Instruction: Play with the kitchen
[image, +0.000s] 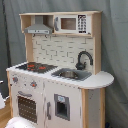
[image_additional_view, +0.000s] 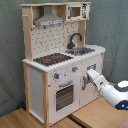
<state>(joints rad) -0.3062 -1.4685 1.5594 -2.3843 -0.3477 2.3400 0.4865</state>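
The kitchen (image: 55, 75) (image_additional_view: 60, 60) is a tall white and light-wood toy that stands upright in both exterior views. It has a black-red stovetop (image: 34, 66) (image_additional_view: 52, 59), a black faucet (image: 82, 59) (image_additional_view: 75, 39) over the sink (image: 70, 75) (image_additional_view: 82, 50), an oven door (image: 27, 107) (image_additional_view: 64, 96), knobs (image_additional_view: 57, 76) and a grey hood (image: 39, 29) (image_additional_view: 50, 21). In the second exterior view my white arm (image_additional_view: 112, 92) reaches in from the lower right. My gripper (image_additional_view: 86, 79) is still short of the cabinet door under the sink.
A toy microwave (image: 70, 23) (image_additional_view: 75, 11) sits on the top shelf. A grey curtain (image_additional_view: 115, 30) hangs behind the kitchen. Wooden boards (image_additional_view: 30, 119) lie under it. A pale blurred shape (image: 20, 122) shows at the bottom left of the first exterior view.
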